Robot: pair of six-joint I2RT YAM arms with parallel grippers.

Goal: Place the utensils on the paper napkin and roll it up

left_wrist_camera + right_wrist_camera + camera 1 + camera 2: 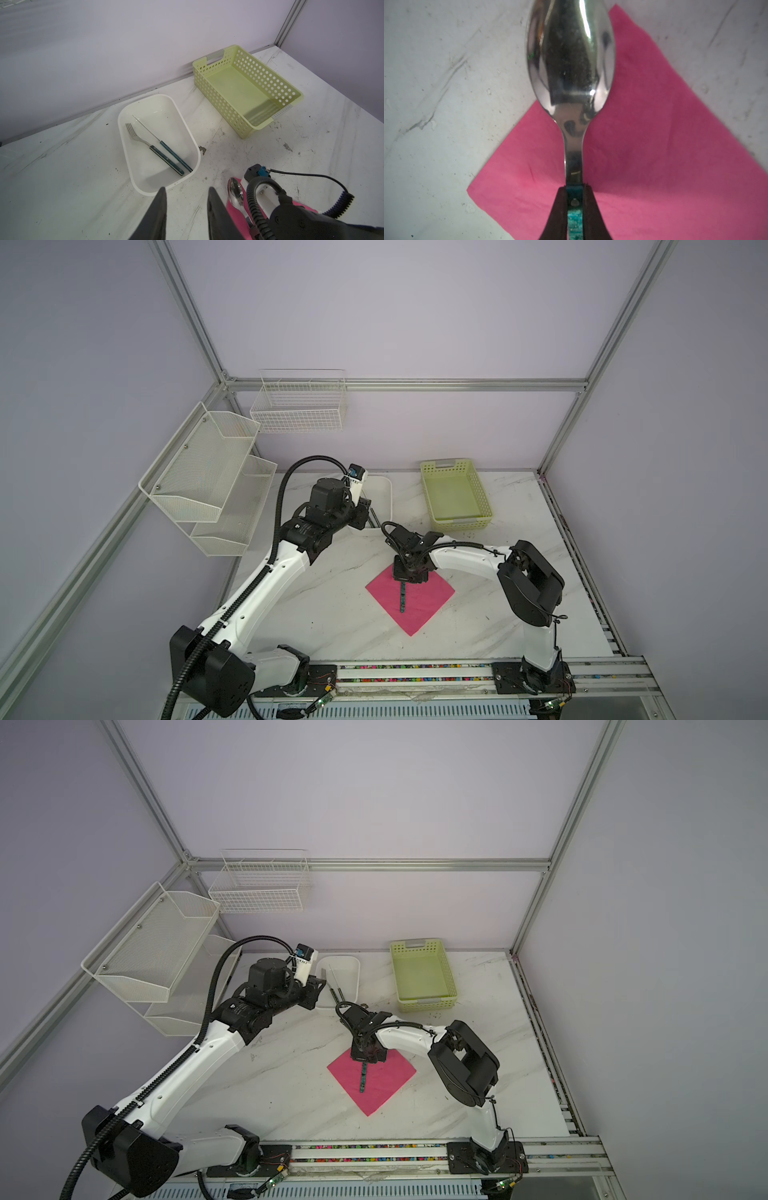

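The pink paper napkin (428,599) (386,1079) lies flat as a diamond on the marble table. My right gripper (574,188) (409,577) is shut on the spoon (571,62) at the top of its teal handle (363,1078). The spoon sits low over the napkin, and its bowl (235,192) reaches past the far corner. I cannot tell whether it touches the paper. A fork (145,143) and a thin knife (158,139) with teal handles lie in a white tub (124,149). My left gripper (187,190) (318,990) hovers open and empty beside that tub.
A pale green perforated basket (482,497) (276,76) stands at the back right of the table. White mesh shelves (208,477) and a wire basket (299,406) hang on the left and back walls. A metal rail (415,672) runs along the front edge.
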